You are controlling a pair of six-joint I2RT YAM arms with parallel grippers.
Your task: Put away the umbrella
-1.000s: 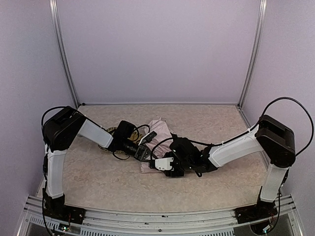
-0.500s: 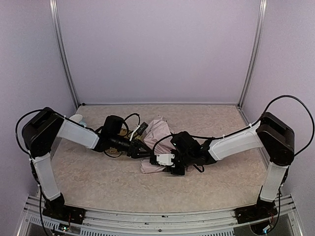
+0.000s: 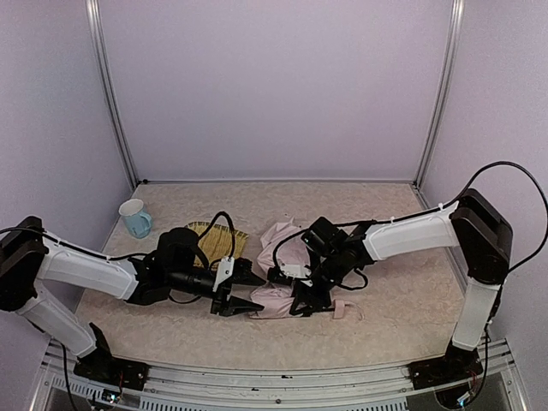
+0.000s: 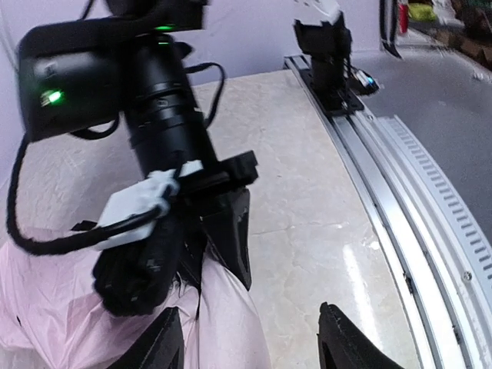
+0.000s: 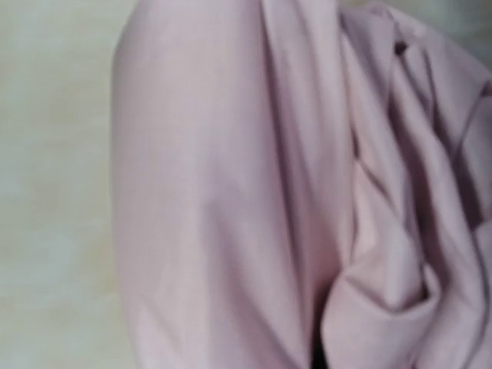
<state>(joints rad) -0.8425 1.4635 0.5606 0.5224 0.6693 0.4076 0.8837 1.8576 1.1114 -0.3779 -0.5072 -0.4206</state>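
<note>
Pink umbrella [image 3: 276, 238], one; one mug [image 3: 134, 217]; one straw mat [image 3: 214, 235]; left pincer [image 3: 257, 292] apart; right pincer [image 3: 301, 298], cannot tell.

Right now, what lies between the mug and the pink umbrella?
The yellow straw mat lies between the mug and the umbrella. The top view shows this.
</note>
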